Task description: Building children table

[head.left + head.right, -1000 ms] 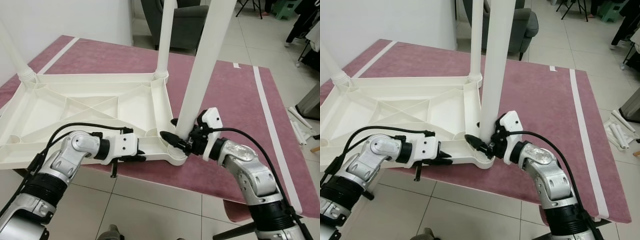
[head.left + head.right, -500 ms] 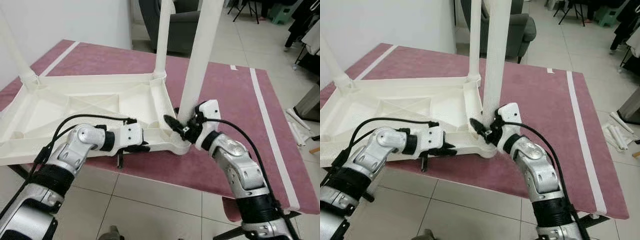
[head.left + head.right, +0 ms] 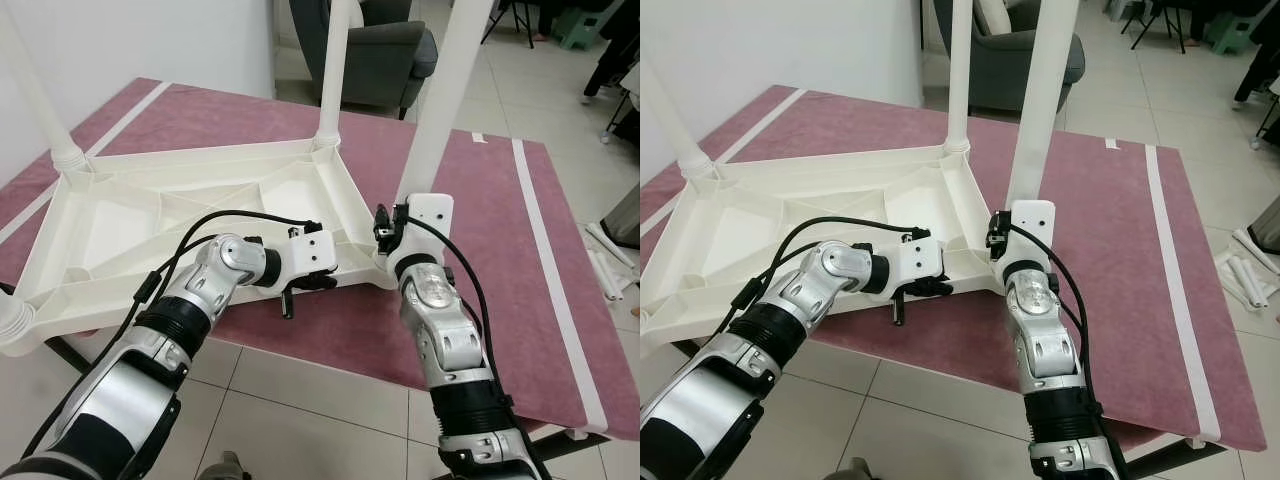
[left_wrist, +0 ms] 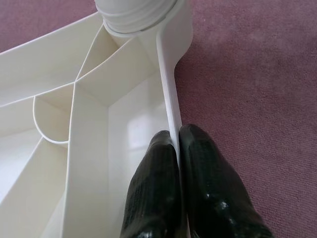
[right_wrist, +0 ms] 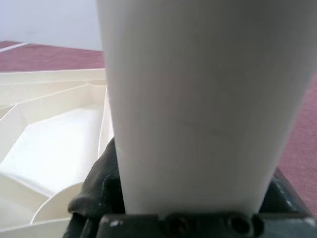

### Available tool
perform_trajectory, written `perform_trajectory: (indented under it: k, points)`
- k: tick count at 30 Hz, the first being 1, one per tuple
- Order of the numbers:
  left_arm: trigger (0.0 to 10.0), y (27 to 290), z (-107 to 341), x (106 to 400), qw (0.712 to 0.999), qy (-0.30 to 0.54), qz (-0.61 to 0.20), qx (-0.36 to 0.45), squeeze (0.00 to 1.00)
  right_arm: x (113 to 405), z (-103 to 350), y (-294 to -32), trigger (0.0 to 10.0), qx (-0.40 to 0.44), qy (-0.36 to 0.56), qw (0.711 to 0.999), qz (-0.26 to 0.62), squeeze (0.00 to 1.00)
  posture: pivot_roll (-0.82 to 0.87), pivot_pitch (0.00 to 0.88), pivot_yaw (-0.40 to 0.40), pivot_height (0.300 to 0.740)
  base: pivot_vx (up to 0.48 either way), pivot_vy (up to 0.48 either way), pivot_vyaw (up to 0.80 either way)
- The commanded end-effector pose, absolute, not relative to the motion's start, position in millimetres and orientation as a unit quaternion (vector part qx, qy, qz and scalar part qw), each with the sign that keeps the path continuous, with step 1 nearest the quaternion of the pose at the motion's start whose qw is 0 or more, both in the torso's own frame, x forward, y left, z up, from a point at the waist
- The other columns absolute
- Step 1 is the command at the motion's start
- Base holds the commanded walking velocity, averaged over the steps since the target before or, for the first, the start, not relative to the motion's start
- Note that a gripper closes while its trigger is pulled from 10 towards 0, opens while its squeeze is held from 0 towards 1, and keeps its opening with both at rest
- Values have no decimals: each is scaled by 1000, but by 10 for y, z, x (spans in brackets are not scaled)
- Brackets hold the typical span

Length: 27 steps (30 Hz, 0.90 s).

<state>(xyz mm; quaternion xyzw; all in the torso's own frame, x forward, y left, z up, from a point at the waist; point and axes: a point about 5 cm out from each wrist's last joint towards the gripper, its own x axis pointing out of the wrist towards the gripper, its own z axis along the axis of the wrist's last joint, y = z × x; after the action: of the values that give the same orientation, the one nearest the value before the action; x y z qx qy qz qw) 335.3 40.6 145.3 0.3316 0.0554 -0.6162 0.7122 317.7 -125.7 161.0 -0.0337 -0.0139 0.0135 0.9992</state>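
The white tabletop (image 3: 150, 215) is lying upside down across the left and centre of the left eye view, ribs facing up, resting on a maroon table (image 3: 480, 200) that is stretching from the upper left to the right edge; the step in hand looks to be seating a leg in the corner socket nearest the robot. The right gripper (image 3: 388, 232), at centre frame, is grasping the near leg (image 3: 440, 100) low down, just above the corner socket; in the right wrist view the white shaft (image 5: 198, 99) is sitting between the black fingers (image 5: 96, 183), which are wrapping its base. The left gripper (image 4: 177, 148), just left of centre in the left eye view, is clenching the thin near rim of the tabletop, one finger inside the wall and one outside, bracing the panel; the socket collar (image 4: 136, 12) is showing at the top of that wrist view.

Counting: one tabletop; three legs are standing upright, namely the held one, one at the far corner (image 3: 335, 70) at top centre, and one at the upper left (image 3: 35, 90); a fourth corner socket (image 3: 15, 320) at the lower left appears to be carrying no leg, though the frame edge is cutting it off.

As a judgement, the next move is calling for turning or pressing the held leg fully home while the left gripper is steadying the rim, then moving to the lower-left corner; a grey armchair (image 3: 375, 45) is standing at the top.
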Motion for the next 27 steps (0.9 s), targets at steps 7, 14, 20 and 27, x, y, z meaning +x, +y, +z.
perform_trajectory:
  k: [7,14,20,27]
  points:
    - [10000,316,1472,3316,716,6,-611,337,1000,3003,1258,-982,10000,-59,50,984,160,710,96,15,7,740,0,0,0]
    - [10000,419,1574,3324,729,-14,-610,311,0,3016,1473,-1114,10000,-52,-10,983,175,0,96,11,6,740,0,0,0]
    - [10000,607,1668,3295,750,-27,-598,281,0,2826,1557,-1219,10000,-42,-32,973,225,0,93,10,8,740,0,0,0]
    - [10000,934,1633,3158,783,-14,-565,260,0,2553,1512,-1369,10000,-30,-23,973,227,0,89,9,5,740,0,0,0]
